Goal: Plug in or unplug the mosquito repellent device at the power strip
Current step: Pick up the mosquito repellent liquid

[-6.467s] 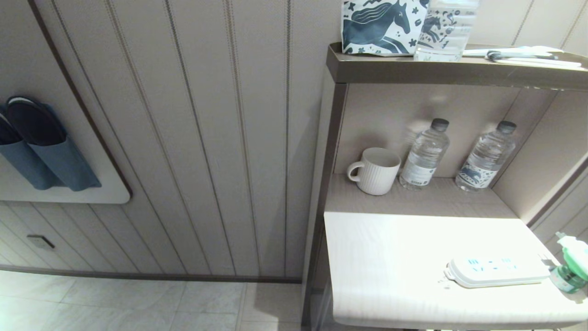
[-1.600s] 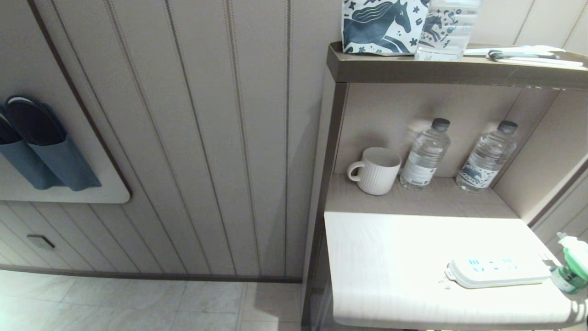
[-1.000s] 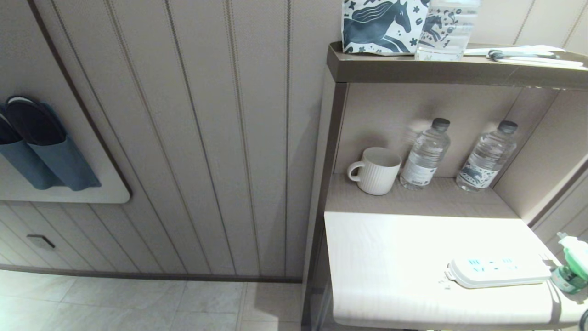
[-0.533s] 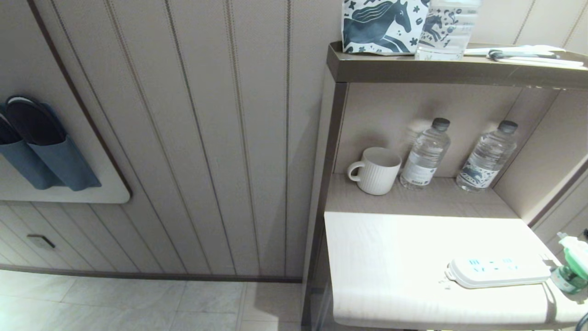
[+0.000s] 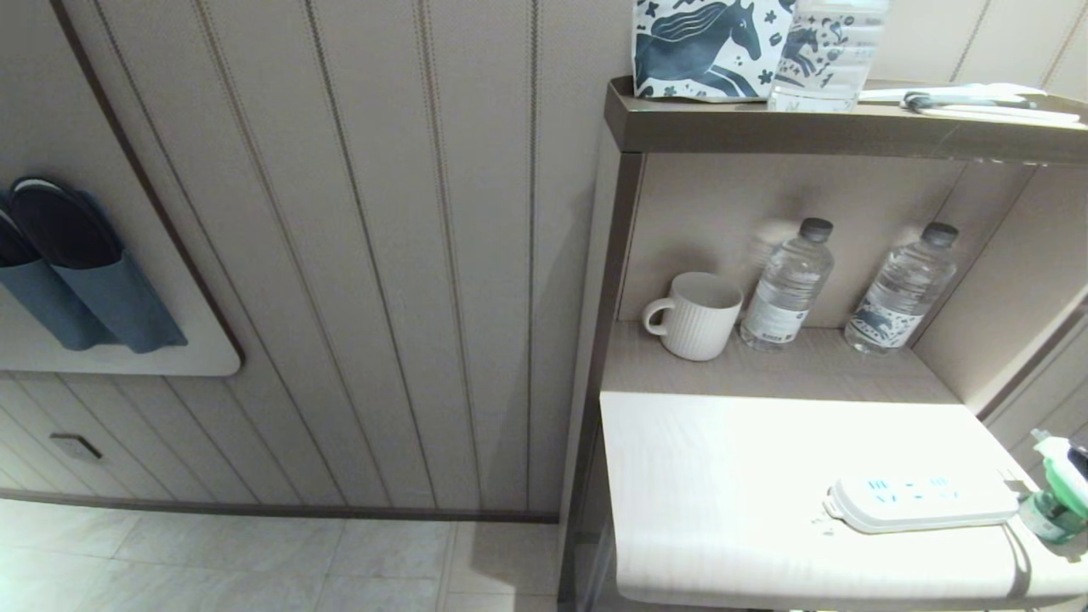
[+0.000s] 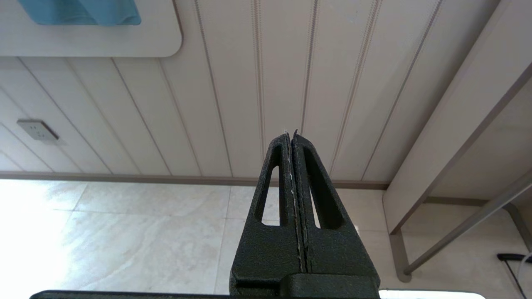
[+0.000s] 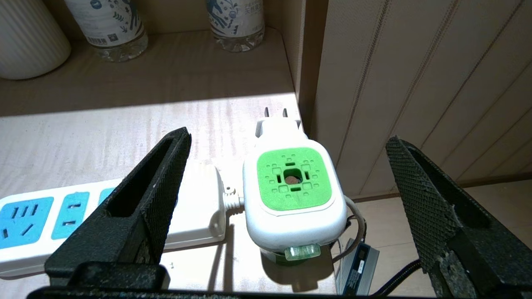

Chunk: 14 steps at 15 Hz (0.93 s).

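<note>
The mosquito repellent device [image 5: 1056,497] stands upright at the table's right edge, unplugged, just right of the power strip [image 5: 922,502]. In the right wrist view its green-and-white head [image 7: 294,195] faces the camera, with two bare prongs pointing toward the shelf. The white power strip [image 7: 199,203] lies beside it with blue sockets free. My right gripper [image 7: 287,135] hovers above the device, open wide, one finger over the strip's end and the other beyond the table edge, touching nothing. The left gripper [image 6: 291,133] is shut and empty, off to the left, facing the wall and floor.
A white mug [image 5: 693,316] and two water bottles [image 5: 786,285] [image 5: 901,289] stand on the recessed shelf behind the table [image 5: 722,476]. A panelled wall rises close to the device's right. A grey adapter [image 7: 357,272] and cables lie on the floor below.
A dark part of my right arm has crept up along the head view's right edge to beside the device. The device and power strip have not moved.
</note>
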### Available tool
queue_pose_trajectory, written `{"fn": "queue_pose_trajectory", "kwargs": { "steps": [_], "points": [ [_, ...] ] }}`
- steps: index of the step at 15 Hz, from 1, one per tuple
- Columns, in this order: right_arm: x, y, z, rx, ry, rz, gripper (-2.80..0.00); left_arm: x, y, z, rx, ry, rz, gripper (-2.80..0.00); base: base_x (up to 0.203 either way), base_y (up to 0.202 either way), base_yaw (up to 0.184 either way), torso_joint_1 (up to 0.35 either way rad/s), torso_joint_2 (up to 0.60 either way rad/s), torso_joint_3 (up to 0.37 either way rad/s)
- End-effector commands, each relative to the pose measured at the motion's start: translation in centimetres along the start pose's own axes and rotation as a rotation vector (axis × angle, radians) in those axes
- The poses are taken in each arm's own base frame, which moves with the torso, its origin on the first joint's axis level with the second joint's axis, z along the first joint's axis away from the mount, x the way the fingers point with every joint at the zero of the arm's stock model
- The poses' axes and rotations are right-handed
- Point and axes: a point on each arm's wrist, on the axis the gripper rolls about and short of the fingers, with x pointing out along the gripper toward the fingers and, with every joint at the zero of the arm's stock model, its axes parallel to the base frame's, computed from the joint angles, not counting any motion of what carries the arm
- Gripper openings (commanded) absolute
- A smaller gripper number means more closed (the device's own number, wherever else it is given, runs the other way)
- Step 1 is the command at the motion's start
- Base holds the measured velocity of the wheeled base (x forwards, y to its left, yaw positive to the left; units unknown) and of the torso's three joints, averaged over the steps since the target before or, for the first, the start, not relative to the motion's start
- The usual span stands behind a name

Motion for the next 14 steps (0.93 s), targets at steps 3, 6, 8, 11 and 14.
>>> {"fn": "queue_pose_trajectory", "kwargs": {
  "steps": [3, 6, 8, 11, 14],
  "points": [
    [0.6, -0.5, -0.2, -0.055, -0.010, 0.020, 0.00, 0.0, 0.0, 0.0, 0.000, 0.003, -0.002, -2.80, 0.000, 0.000, 0.000, 0.000, 0.00, 0.000],
    [0.9, -0.5, -0.5, -0.067, 0.002, 0.035, 0.00, 0.0, 0.0, 0.0, 0.000, 0.002, -0.002, -2.80, 0.000, 0.000, 0.000, 0.000, 0.00, 0.000],
    [1.0, -0.3, -0.6, -0.065, 0.004, 0.045, 0.00, 0.0, 0.0, 0.0, 0.000, 0.002, -0.002, -2.80, 0.000, 0.000, 0.000, 0.000, 0.00, 0.000],
    [1.1, -0.2, -0.7, -0.059, 0.010, 0.053, 0.00, 0.0, 0.0, 0.0, 0.000, 0.002, 0.000, -2.80, 0.000, 0.000, 0.000, 0.000, 0.00, 0.000],
    [1.2, -0.4, -0.9, -0.054, 0.015, 0.050, 0.00, 0.0, 0.0, 0.0, 0.000, 0.002, -0.002, -2.80, 0.000, 0.000, 0.000, 0.000, 0.00, 0.000]
  ]
}}
